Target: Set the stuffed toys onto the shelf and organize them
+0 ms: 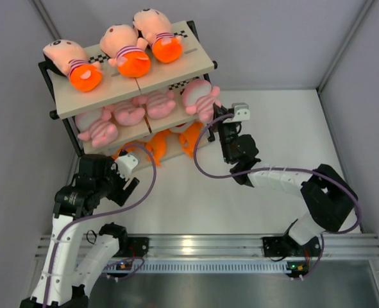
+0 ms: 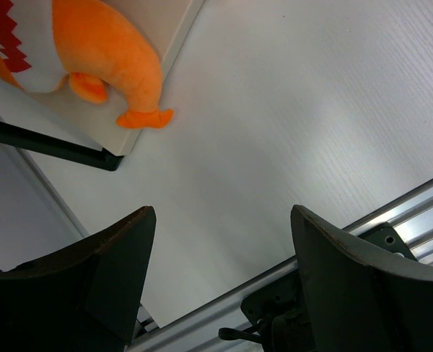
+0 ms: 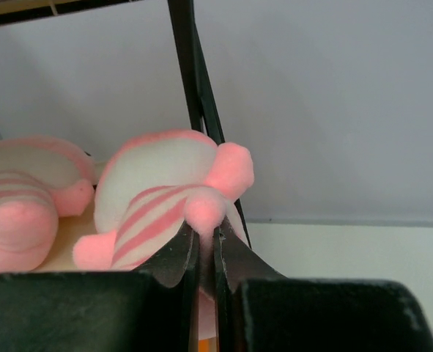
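Note:
The shelf (image 1: 190, 60) stands at the far left. Three peach-headed dolls (image 1: 128, 51) lie on its top board, several pink striped animals (image 1: 128, 114) on the middle board, and orange fish (image 1: 157, 146) on the bottom board. My right gripper (image 1: 216, 117) is at the right end of the middle board. In the right wrist view it (image 3: 206, 235) is shut on a limb of the rightmost pink striped animal (image 3: 157, 183), which rests on that board. My left gripper (image 1: 128, 187) is open and empty, low in front of the shelf. Its wrist view (image 2: 223, 242) shows an orange fish (image 2: 106, 51) ahead on the bottom board.
Grey enclosure walls (image 1: 356, 58) close in the table at the sides and back. An aluminium rail (image 1: 202, 244) runs along the near edge. The shelf's black post (image 3: 194, 73) stands right behind the held animal. Purple cables (image 1: 202, 168) loop off both arms.

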`<move>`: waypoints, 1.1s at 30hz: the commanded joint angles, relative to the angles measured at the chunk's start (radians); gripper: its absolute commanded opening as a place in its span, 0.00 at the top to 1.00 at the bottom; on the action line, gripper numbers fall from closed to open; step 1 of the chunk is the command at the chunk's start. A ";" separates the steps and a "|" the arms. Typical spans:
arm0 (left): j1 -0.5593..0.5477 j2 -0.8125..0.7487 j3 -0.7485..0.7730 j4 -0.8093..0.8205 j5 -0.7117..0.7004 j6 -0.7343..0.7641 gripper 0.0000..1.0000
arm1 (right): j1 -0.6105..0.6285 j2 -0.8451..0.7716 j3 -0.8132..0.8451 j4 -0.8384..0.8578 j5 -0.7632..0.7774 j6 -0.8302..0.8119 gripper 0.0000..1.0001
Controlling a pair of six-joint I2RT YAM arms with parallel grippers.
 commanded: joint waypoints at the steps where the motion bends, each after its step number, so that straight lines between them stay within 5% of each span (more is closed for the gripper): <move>1: 0.005 -0.016 -0.002 0.013 0.013 0.008 0.20 | 0.008 0.029 0.016 0.077 0.116 0.055 1.00; 19: 0.005 -0.023 -0.002 0.008 0.004 0.014 0.20 | 0.060 0.207 0.275 -0.051 0.390 0.184 1.00; 33: 0.005 -0.029 -0.008 0.003 -0.004 0.012 0.20 | 0.059 0.331 0.433 -0.175 0.387 0.282 1.00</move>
